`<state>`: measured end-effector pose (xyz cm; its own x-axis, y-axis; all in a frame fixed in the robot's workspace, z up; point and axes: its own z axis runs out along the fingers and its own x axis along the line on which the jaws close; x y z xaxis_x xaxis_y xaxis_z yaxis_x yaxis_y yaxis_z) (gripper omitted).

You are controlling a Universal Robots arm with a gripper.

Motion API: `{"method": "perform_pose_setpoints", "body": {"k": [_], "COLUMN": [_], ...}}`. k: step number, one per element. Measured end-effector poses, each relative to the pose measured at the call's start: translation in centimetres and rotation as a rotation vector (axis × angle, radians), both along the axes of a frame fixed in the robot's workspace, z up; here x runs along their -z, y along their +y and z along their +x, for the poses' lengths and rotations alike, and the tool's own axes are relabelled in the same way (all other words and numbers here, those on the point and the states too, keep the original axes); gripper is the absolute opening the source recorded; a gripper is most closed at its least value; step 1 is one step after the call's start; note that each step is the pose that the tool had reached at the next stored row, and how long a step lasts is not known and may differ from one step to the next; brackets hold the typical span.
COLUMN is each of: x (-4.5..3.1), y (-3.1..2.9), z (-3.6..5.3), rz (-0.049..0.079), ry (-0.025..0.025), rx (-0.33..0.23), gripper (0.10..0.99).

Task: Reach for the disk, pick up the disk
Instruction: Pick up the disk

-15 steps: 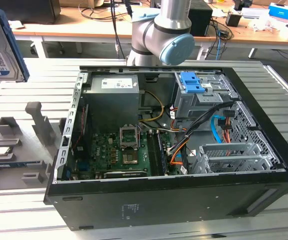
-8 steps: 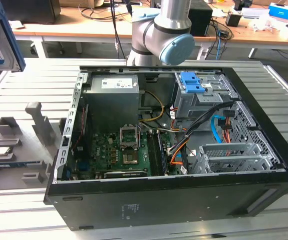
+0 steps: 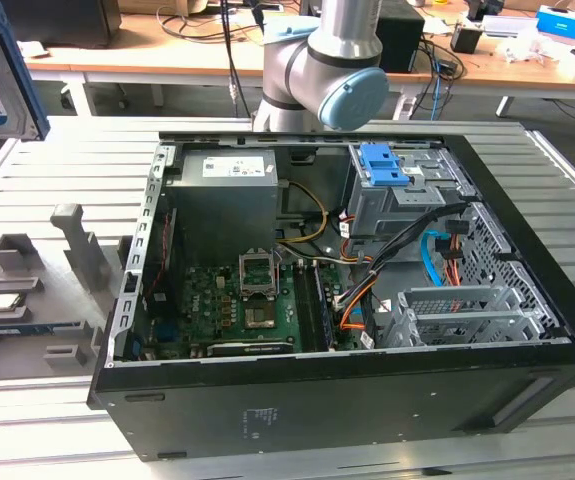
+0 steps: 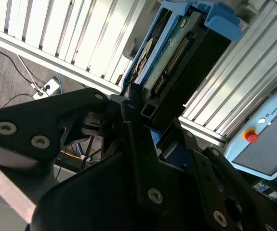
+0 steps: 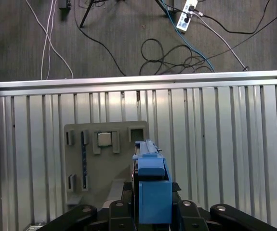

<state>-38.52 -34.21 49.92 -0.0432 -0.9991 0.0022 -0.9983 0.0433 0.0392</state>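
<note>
**rigwatcher:** Closest to the lens in both wrist views is the black claw, and it's clamped tight on the disk.

**benchmonkey:** ok, so where's the disk actually sitting?

**rigwatcher:** Up in the air, off the slatted desk. In the exterior view it's at about 10 o'clock from the open PC case, well apart from it, with the label side facing the camera. The blue latch on the drive cage is inside the case toward 1 o'clock, and the robot arm stands behind the case at 12.

**benchmonkey:** which way's it pointing?

**rigwatcher:** The long axis runs straight out from the claw, down toward the desk. In the first wrist view you see it edge-on, with the blue rail framing it. Under it there's a grey fixture tray with a chip in one pocket, and the disk's far end overlaps the tray's edge. Past the desk edge there are loose cables on the floor.
</note>
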Motion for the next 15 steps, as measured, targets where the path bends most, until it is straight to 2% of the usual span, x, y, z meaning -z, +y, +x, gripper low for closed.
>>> {"method": "perform_pose_setpoints", "body": {"k": [2, 5, 6, 8, 9, 10, 14, 15], "x": [-0.01, 0.0, 0.0, 0.0, 0.0, 0.0, 0.0, 0.0], "y": [0.0, 0.0, -0.01, 0.0, 0.0, 0.01, 0.03, 0.04], "z": [0.3, 1.58, 2.47, 3.41, 5.12, 6.12, 8.03, 9.01], "rz": [0.0, 0.0, 0.0, 0.0, 0.0, 0.0, 0.0, 0.0], "ry": [0.0001, 0.0, 0.0, 0.0, -0.0001, 0.0, 0.0, -0.0001], "rx": [0.0, 0.0, 0.0, 0.0, 0.0, 0.0, 0.0, 0.0], "gripper": [0.369, 0.369, 0.369, 0.369, 0.369, 0.369, 0.369, 0.369]}}
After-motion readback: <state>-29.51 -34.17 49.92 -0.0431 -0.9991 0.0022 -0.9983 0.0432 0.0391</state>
